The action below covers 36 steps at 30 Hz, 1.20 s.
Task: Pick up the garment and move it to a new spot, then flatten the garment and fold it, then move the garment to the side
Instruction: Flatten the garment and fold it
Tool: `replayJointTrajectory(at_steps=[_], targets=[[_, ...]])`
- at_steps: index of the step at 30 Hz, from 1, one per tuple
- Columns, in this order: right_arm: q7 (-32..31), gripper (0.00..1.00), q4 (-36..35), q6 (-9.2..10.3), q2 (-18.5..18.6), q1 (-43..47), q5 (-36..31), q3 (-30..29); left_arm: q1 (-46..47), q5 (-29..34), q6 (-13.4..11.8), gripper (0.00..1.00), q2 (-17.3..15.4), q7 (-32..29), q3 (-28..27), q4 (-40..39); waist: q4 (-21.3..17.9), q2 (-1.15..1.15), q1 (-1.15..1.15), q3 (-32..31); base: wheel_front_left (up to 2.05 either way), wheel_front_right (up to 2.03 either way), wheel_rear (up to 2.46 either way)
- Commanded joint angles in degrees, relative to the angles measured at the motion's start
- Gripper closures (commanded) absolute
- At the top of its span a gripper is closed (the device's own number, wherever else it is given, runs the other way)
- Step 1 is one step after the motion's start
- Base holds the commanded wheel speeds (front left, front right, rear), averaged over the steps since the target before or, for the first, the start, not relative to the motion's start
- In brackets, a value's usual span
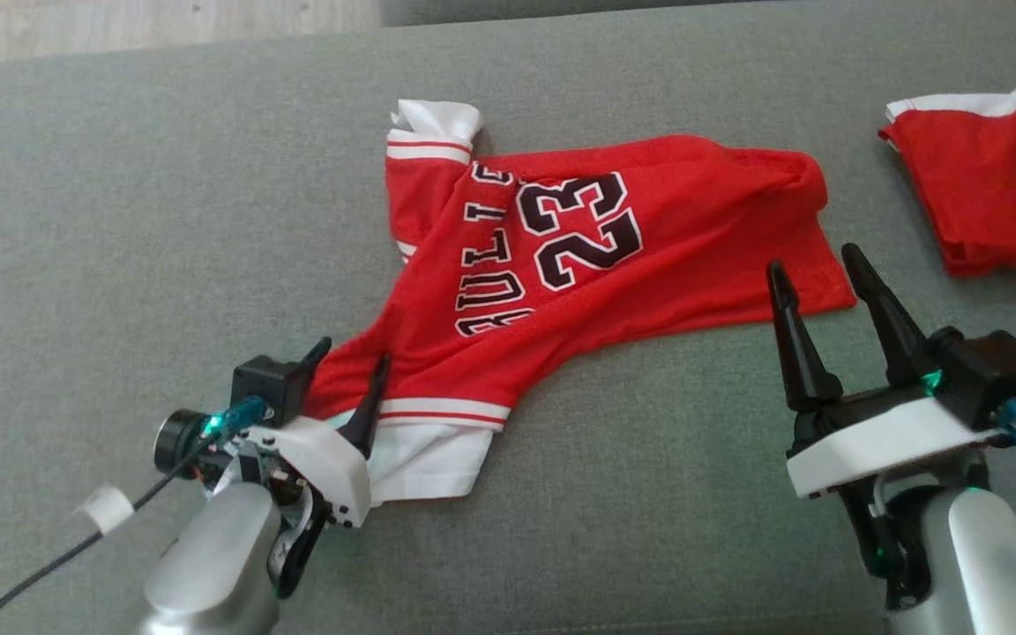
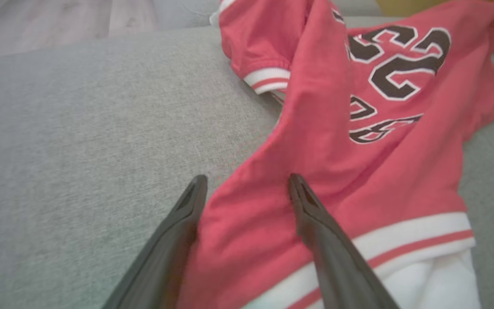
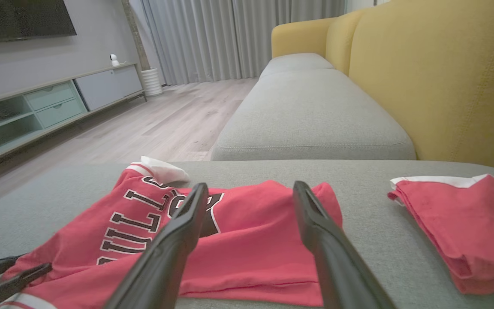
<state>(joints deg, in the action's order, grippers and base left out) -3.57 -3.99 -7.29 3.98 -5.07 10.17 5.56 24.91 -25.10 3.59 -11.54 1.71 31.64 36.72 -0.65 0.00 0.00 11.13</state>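
Garment and grippers on the grey woven seat cushion (image 1: 120, 220).

**Task object:** a red basketball jersey (image 1: 702, 220) of thin fabric, with black numerals, white sleeves and red-striped white bands. It lies crumpled and skewed across the middle of the cushion. One white sleeve (image 1: 433, 123) points towards the cushion's far edge, the other (image 1: 429, 459) towards its near edge.

**Left gripper (image 1: 352, 353):** low over the shoulder of the near sleeve, fingers fully spread. A ridge of red cloth lies between them but is not pinched; nothing is held.

**Right gripper (image 1: 812, 260):** fingers equally wide apart and empty, poised over the cushion at the jersey's hem corner (image 1: 834, 295).

**Handling, as judged:** the fabric looks light, limp and thin. It will probably sag, drag and crease when lifted, and a single layer may slip from smooth fingers. Suitable holds are the thicker banded seams at the sleeves and the hem corners, taken at two well-separated places so that the cloth hangs flat.

**Surface:** the cushion is soft and textured, and is likely to grip the cloth during smoothing. A second red garment (image 1: 993, 185), folded, lies at the cushion's right end.

**Room:** a yellow upholstered backrest (image 3: 444, 86) rises beside the cushion, with pale wood floor (image 3: 165, 120) beyond it. A low cabinet (image 3: 49, 103) and grey curtains (image 3: 230, 38) stand farther off.
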Motion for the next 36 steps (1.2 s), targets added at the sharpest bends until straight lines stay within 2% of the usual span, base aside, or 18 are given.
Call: replayJointTrajectory(at_steps=[1, 2, 3, 6, 11, 18, 19, 20, 21, 28, 36], targets=[[-0.5, 0.0, -3.3, -0.2, -0.4, -0.7, 0.3, 1.6, 3.0, 0.3, 0.4, 0.38, -1.6, -0.4, -1.2, -0.6, -0.3, 0.0, 0.0, 0.4, 0.0, 0.0, 0.0], [-0.6, 0.0, -3.8, -0.2, -0.5, -0.5, 0.4, 1.8, 3.4, 0.3, 0.6, 0.73, -1.7, -0.5, -1.0, -0.2, -0.4, 0.0, 0.0, 0.5, 0.0, 0.0, 0.0], [-0.7, 0.0, -4.3, -0.2, -0.6, -0.3, 0.4, 1.8, 3.7, 0.2, 0.8, 1.0, -1.7, -0.6, -0.9, 0.1, -0.5, 0.0, 0.0, 0.6, 0.0, 0.0, 0.0], [-0.6, 0.0, -5.5, -0.2, -0.7, 0.2, 0.1, 1.4, 4.9, 0.3, 0.6, 1.0, -2.0, 0.5, -1.2, 0.1, -0.8, 0.0, 0.0, 0.7, 0.0, 0.0, 0.0], [-0.6, 0.0, -5.9, -0.2, -1.0, 1.0, -0.2, 0.9, 7.9, 0.9, -1.5, 1.0, -3.2, 4.1, -2.9, -0.5, -1.6, 0.0, 0.0, 0.7, 0.0, 0.0, 0.0], [0.0, 0.0, -4.8, -0.2, -1.1, 1.3, 0.1, 1.0, 11.4, 0.0, -1.3, 1.0, -4.8, 4.6, -4.6, 1.1, -3.0, 0.0, 0.0, 0.8, 0.0, 0.0, 0.0], [0.2, 0.0, -4.6, -0.2, -1.1, 1.3, 0.3, 1.1, 11.7, 0.0, -1.4, 0.85, -5.1, 5.0, -4.8, 1.6, -3.2, 0.0, 0.0, 0.8, 0.0, 0.0, 0.0], [0.4, 0.0, -4.4, -0.2, -1.1, 1.3, 0.5, 1.2, 12.0, -0.1, -1.6, 0.35, -5.2, 5.6, -5.1, 2.0, -3.4, 0.0, 0.0, 0.7, 0.0, 0.0, 0.0], [0.6, 0.0, -4.2, -0.2, -1.1, 1.4, 0.6, 1.3, 12.1, -0.4, -1.6, 0.0, -5.1, 6.3, -5.4, 2.3, -3.5, 0.0, 0.0, 0.6, 0.0, 0.0, 0.0], [1.9, 0.0, -2.6, -0.2, -1.1, 2.6, 1.5, 0.1, 8.5, -2.2, -1.4, 0.0, -2.7, 10.6, -5.9, 1.9, -2.6, 0.0, 0.0, -1.3, 0.0, 0.0, 0.0], [2.8, 0.0, -1.3, -0.2, -1.1, 4.8, 1.6, -0.9, -2.1, -3.2, -3.8, 0.0, -1.0, 12.9, -6.8, -5.5, 0.1, 0.0, 0.0, -4.3, 0.0, 0.0, 0.0]])
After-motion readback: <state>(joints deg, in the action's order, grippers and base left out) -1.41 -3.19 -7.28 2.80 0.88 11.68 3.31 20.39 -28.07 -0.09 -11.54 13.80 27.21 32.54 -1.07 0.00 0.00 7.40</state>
